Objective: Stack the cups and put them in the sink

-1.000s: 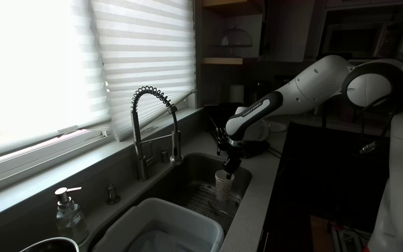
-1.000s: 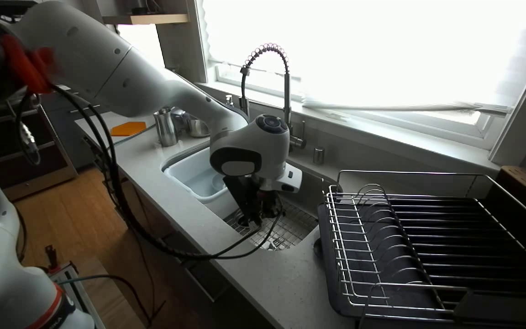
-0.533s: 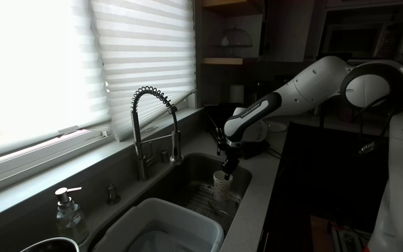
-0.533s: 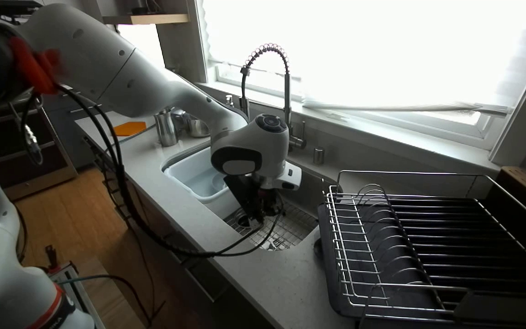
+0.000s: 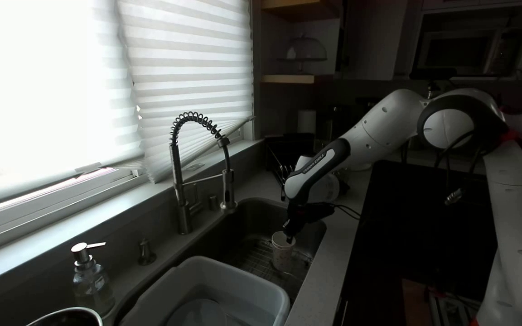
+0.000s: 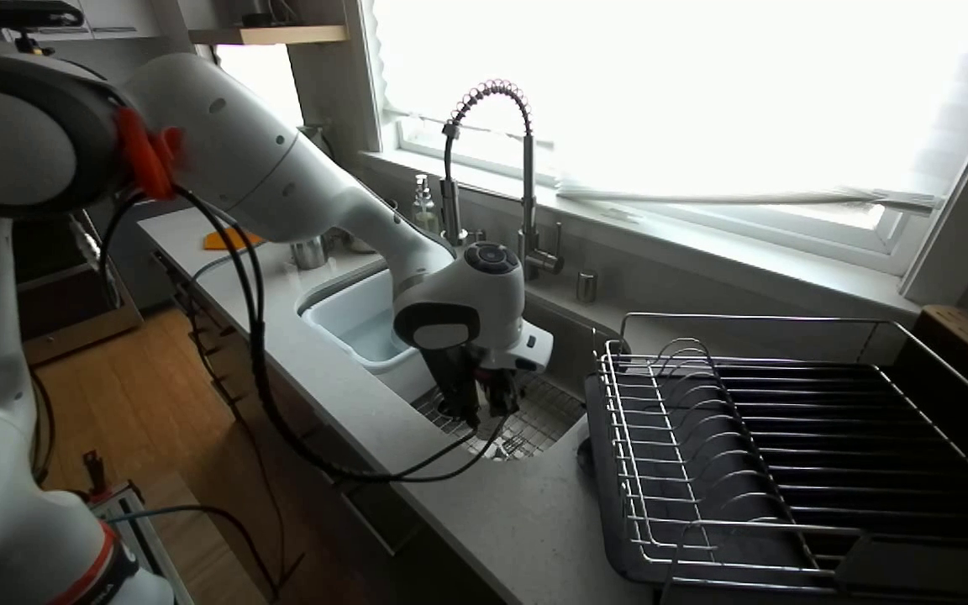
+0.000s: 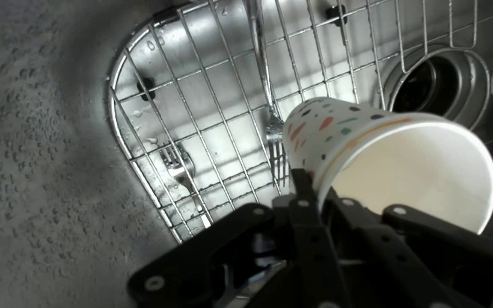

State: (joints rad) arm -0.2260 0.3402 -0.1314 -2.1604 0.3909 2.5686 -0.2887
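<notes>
Change: Against half a second ago, we see the cup (image 7: 330, 124) lower in the sink (image 5: 261, 217), with the gripper (image 7: 317, 187) and, in both exterior views, the arm (image 5: 379, 129) lower too.
Cup place: inside the sink, above its wire grid (image 7: 230, 58); we cannot tell whether its base touches.
Cup mouth: up, out of the sink, facing us in the wrist view.
Cup axis: near upright in the sink; in the wrist view it slants, base upper left, mouth lower right.
Cup count: one mouth shows; we cannot tell whether it tops a stack.
Gripper: narrow, pinching the cup's wall, one finger inside the rim and one outside.
Forks (image 7: 276, 133): two, down in the sink, one near the cup's base in the wrist view.
Tub (image 5: 238, 281): in the sink, at the end away from the dish rack (image 6: 753, 454).
Dish rack: on the counter (image 6: 518, 512), beside the sink.
Tap (image 5: 184, 218): at the sink's edge.
</notes>
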